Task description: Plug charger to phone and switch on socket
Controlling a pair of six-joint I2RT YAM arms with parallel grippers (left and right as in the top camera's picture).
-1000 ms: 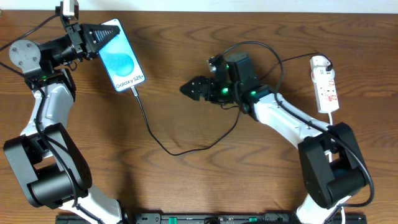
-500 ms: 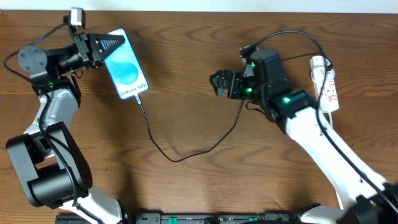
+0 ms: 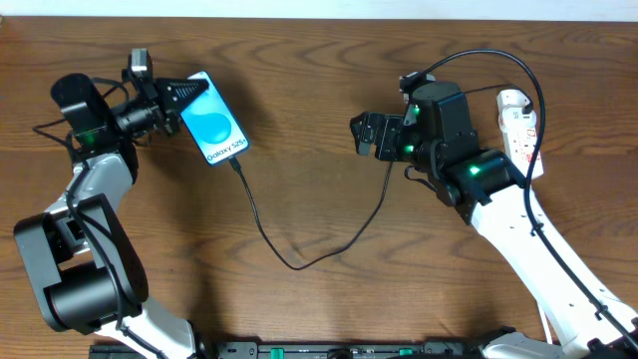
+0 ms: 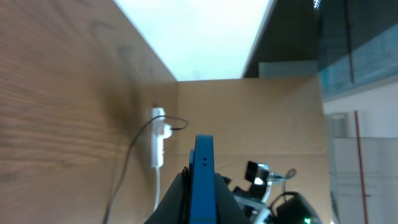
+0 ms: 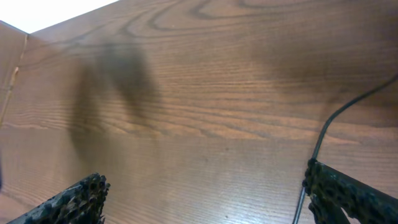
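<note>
The phone (image 3: pixel 216 131) has a bright blue screen and lies tilted at the far left. My left gripper (image 3: pixel 187 92) is shut on its upper end. In the left wrist view the phone (image 4: pixel 204 174) stands edge-on between the fingers (image 4: pixel 202 193). The charger cable (image 3: pixel 299 261) runs from the phone's lower end, curves across the table and loops up past my right arm to the socket (image 3: pixel 519 118) at the far right. My right gripper (image 3: pixel 365 135) is open and empty above bare wood (image 5: pixel 205 199), left of the socket. The cable (image 5: pixel 323 137) passes its right finger.
The socket (image 4: pixel 157 142), with its thick white cord, also shows far off in the left wrist view. The table's far edge runs along the top of the overhead view. My right arm covers part of the socket's lower end.
My left gripper has come down with the phone, turning it. My right arm has moved right, towards the socket, and its gripper has stayed open.
</note>
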